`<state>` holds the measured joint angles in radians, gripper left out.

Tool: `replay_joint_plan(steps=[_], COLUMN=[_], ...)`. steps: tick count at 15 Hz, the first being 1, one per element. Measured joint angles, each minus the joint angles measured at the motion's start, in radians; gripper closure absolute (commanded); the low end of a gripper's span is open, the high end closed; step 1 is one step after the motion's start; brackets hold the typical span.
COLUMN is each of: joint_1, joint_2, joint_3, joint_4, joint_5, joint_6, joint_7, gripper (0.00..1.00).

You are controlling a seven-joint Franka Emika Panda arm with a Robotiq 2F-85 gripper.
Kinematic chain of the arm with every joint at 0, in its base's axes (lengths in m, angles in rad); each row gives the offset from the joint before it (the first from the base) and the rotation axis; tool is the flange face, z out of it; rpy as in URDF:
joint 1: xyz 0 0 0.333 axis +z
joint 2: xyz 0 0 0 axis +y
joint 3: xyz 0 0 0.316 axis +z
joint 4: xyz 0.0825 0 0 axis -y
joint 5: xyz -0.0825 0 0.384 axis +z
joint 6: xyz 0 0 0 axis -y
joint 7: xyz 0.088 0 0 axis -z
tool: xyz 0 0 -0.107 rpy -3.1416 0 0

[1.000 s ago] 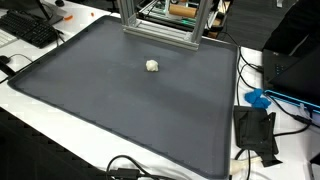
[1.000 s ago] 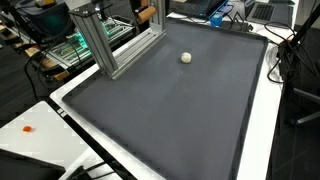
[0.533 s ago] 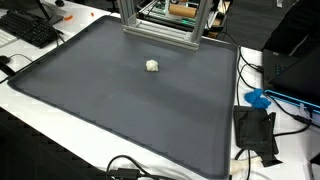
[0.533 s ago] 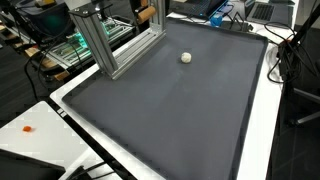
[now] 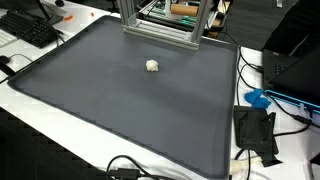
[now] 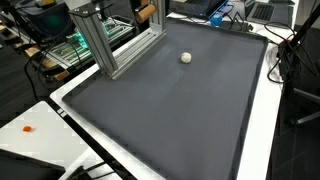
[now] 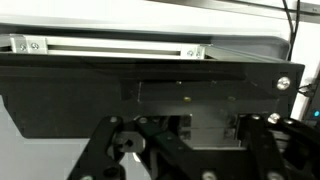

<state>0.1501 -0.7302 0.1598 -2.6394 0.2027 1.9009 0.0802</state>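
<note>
A small whitish ball (image 5: 152,66) lies alone on a large dark grey mat (image 5: 120,110), toward its far side; it also shows in the exterior view from the other side (image 6: 186,58). Neither the arm nor the gripper shows in either exterior view. In the wrist view my gripper (image 7: 190,150) fills the bottom of the picture as dark linkages set wide apart with nothing between them. Ahead of it are a black panel (image 7: 150,90) and a silver rail (image 7: 110,46). The ball is not in the wrist view.
An aluminium frame (image 5: 160,22) stands at the mat's far edge (image 6: 105,40). A black keyboard (image 5: 30,30), a blue object (image 5: 258,98), a black box (image 5: 255,130) and cables lie on the white table around the mat. A small orange thing (image 6: 28,129) lies on the table.
</note>
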Motion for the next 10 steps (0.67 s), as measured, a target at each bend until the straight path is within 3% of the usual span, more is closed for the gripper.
replay_joint_plan(steps=[1,2,4,6,10], joint_1=[0.0,0.0,0.002,0.004,0.003], joint_2=[0.001,0.002,0.003,0.003,0.003], joint_3=[0.0,0.0,0.001,0.003,0.004], joint_4=[0.002,0.002,0.008,0.015,0.019], joint_5=[-0.001,-0.002,0.0,-0.002,-0.009], joint_6=[-0.003,-0.004,-0.007,-0.011,-0.019], joint_7=[0.0,0.0,0.0,0.001,0.002], gripper=[0.27,0.7,0.66,0.77,0.77])
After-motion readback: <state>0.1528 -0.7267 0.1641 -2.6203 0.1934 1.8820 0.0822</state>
